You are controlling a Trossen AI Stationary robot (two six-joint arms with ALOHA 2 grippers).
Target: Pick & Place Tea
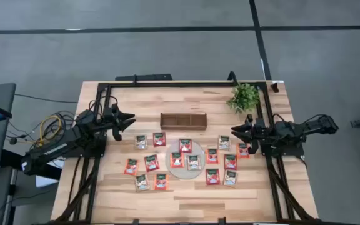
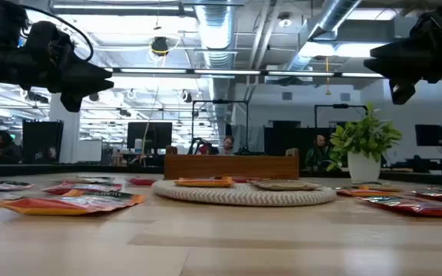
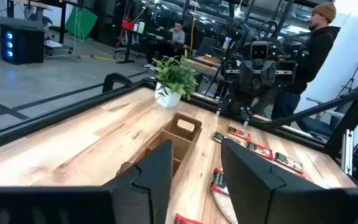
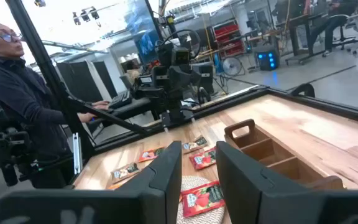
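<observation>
Both arms are just hanging above the table, nothing in either claw. The left gripper (image 1: 129, 121) sits over the left side with its fingers spread apart, empty. The right gripper (image 1: 237, 132) hovers at the right, fingers parted too and holding nothing. The tea sachets (image 1: 152, 162) are scattered flat across the middle of the wooden table (image 1: 186, 197), a few of them lying on the round mat (image 1: 196, 172). The wooden tray (image 1: 183, 120) sits just beyond them, and a small potted plant (image 1: 244, 97) stands at the far right corner.
</observation>
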